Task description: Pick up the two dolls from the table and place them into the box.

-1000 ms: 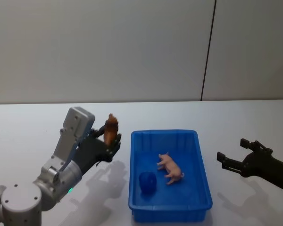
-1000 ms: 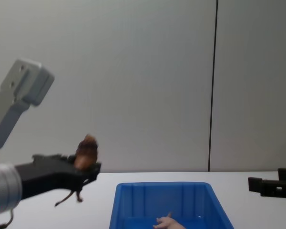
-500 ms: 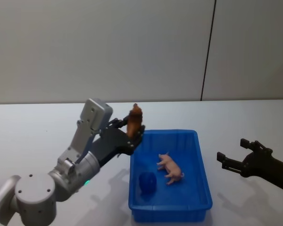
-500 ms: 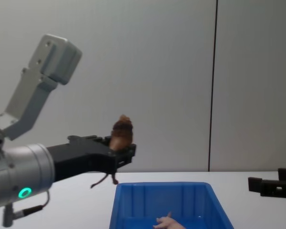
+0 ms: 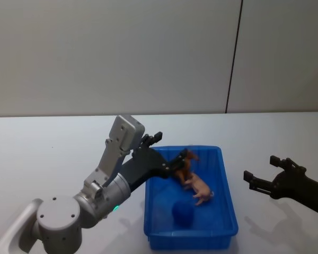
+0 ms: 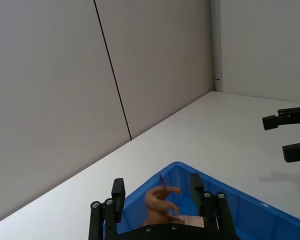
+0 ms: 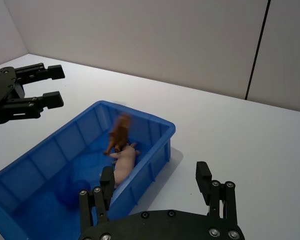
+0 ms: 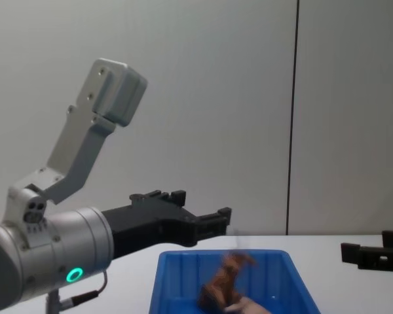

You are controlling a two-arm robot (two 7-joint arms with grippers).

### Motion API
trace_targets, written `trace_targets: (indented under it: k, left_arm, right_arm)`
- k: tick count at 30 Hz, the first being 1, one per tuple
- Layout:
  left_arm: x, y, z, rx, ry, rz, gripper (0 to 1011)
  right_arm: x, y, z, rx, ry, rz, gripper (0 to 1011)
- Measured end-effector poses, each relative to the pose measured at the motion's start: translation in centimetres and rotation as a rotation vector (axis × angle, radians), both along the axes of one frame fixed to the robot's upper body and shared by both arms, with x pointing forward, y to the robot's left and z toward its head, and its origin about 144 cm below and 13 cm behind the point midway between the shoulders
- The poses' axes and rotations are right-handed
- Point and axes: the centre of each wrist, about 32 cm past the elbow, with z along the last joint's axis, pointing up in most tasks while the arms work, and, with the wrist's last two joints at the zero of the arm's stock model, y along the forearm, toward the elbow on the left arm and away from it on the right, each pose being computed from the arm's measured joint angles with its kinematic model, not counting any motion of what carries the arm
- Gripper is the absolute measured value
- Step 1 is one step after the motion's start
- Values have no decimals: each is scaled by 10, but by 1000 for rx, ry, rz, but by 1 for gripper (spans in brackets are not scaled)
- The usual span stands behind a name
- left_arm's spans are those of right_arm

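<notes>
My left claw (image 5: 169, 151) hangs spread wide and empty over the blue box's (image 5: 226, 182) ten o'clock corner. The brown doll (image 5: 184, 165) is loose inside the box, blurred, touching the pink doll (image 5: 201, 188) at its four o'clock. At the box's three o'clock, well apart from it, my right claw (image 5: 259, 176) hovers above the white worktop (image 5: 42, 148), also spread and empty.
</notes>
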Motion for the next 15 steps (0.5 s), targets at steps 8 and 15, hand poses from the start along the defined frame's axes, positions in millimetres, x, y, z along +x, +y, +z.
trace_targets:
  k: [8,15]
  left_arm:
    - [2,-7,-3,-16,-12,-15,1000]
    - [3,-10,-4,-23,-17,-23,1001]
  right_arm:
    - [0,0,0,0,0,0,1001]
    - [0,0,0,0,0,0,1001]
